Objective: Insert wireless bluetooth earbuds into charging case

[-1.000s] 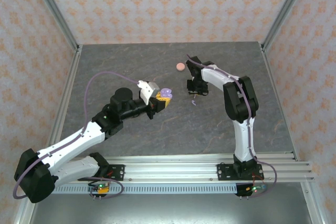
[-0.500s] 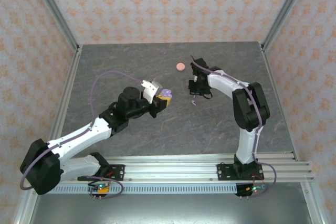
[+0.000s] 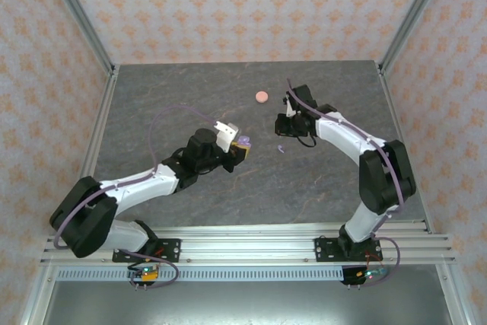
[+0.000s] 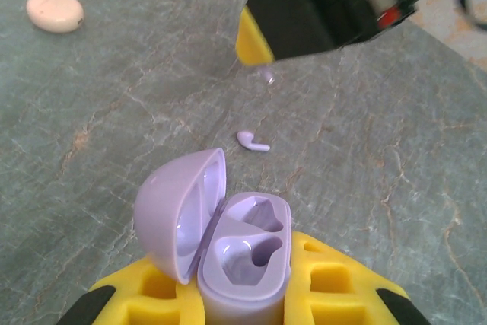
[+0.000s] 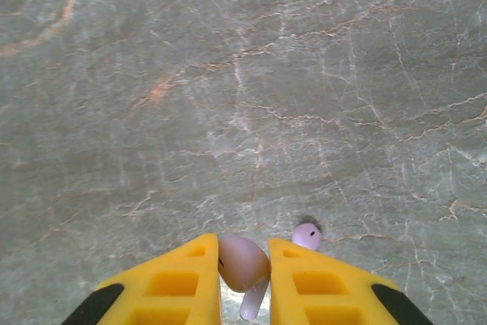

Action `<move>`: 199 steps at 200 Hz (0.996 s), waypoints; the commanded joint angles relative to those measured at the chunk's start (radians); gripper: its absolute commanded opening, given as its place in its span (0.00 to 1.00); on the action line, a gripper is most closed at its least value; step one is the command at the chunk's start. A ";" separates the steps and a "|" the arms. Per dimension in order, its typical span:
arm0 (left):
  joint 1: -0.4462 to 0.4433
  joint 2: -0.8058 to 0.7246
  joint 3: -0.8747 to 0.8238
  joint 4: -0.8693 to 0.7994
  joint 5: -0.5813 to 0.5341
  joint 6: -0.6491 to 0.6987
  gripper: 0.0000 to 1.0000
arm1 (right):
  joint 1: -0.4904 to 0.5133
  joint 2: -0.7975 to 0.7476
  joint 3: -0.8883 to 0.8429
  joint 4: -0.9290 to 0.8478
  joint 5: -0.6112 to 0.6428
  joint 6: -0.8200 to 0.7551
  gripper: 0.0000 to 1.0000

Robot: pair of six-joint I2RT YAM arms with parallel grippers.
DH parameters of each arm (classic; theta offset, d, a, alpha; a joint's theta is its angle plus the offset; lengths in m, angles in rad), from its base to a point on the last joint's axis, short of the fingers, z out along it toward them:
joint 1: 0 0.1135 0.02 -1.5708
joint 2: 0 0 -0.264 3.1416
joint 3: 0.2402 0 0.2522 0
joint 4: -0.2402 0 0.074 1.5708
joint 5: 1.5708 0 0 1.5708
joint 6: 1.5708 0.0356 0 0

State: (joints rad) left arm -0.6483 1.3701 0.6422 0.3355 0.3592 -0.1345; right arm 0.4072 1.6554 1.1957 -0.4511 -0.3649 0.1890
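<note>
The lilac charging case [image 4: 245, 258] stands upright between my left gripper's [image 4: 243, 287] yellow fingers, lid swung open to the left, both wells empty. From above, this case [image 3: 243, 141] sits at the left gripper [image 3: 237, 148], near the table's middle. My right gripper [image 5: 245, 247] is shut on a lilac earbud [image 5: 242, 262], stem pointing down, just above the table. Its yellow finger [image 4: 253, 38] and the held earbud [image 4: 266, 75] hang beyond the case. A second lilac earbud [image 4: 253, 141] [image 5: 307, 235] [image 3: 281, 148] lies loose on the table between the two grippers, close under the right gripper [image 3: 288, 128].
A salmon-pink closed case [image 3: 262, 97] [image 4: 55, 11] lies on the grey stone table [image 3: 190, 97] behind both grippers. Metal frame posts and patterned walls bound the table on three sides.
My left arm has drawn its elbow inward, keeping the open case near the same spot. My right arm has swung out to the right while its gripper stayed near the same spot.
</note>
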 commanded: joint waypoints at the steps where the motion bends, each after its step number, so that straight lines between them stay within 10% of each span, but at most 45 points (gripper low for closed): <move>1: -0.008 0.035 -0.016 0.175 0.021 -0.016 0.00 | 0.000 -0.077 -0.033 0.062 -0.050 -0.015 0.19; 199: -0.008 0.267 0.128 0.431 0.208 -0.233 0.00 | 0.036 -0.338 -0.156 0.266 -0.228 0.037 0.20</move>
State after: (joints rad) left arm -0.6483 1.6196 0.7280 0.7094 0.5438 -0.3283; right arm 0.4324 1.3422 1.0523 -0.2264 -0.5640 0.2169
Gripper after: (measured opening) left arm 0.183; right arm 0.199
